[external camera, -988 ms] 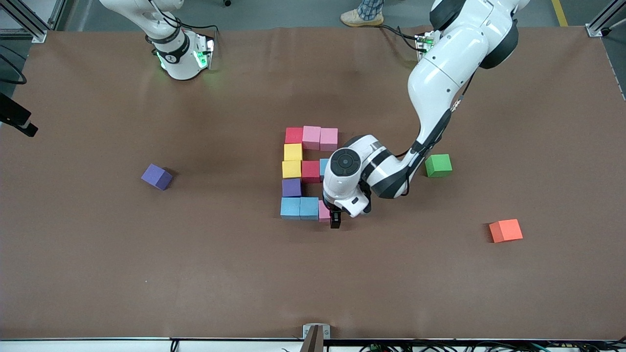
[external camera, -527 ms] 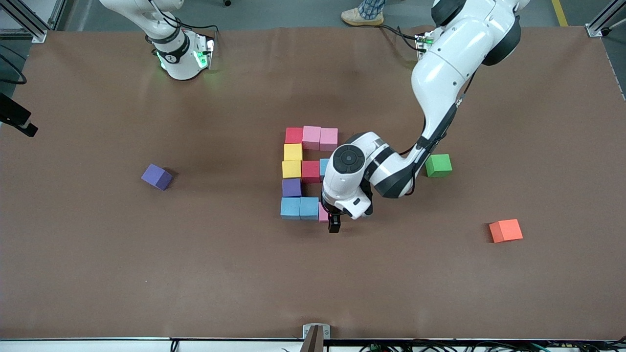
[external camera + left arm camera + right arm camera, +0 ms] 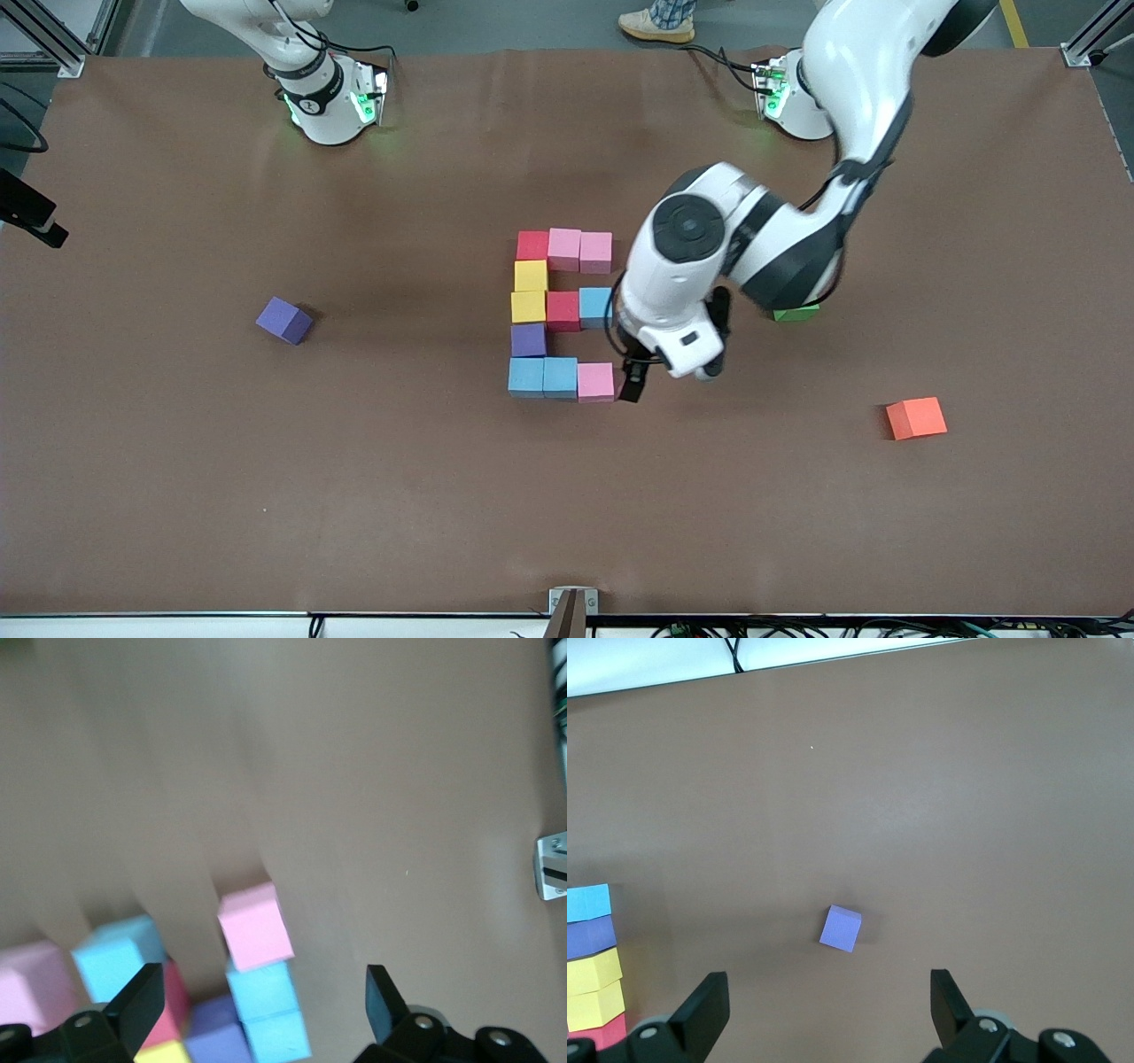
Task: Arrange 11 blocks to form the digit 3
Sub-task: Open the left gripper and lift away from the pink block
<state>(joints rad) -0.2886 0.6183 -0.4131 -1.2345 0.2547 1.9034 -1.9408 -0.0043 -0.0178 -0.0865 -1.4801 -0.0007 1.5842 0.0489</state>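
Green cube (image 3: 795, 313) mostly hidden under the left arm's forearm, only a sliver of its near edge shows. Left gripper (image 3: 634, 383) largely covered by its own wrist in the front view (one dark finger tip pokes out). Left wrist view blurred; pink block (image 3: 27, 979) and yellow block (image 3: 159, 1052) cut by the frame edge. Right wrist view: red block (image 3: 598, 1034) and light blue block (image 3: 586, 902) cropped at the edge.
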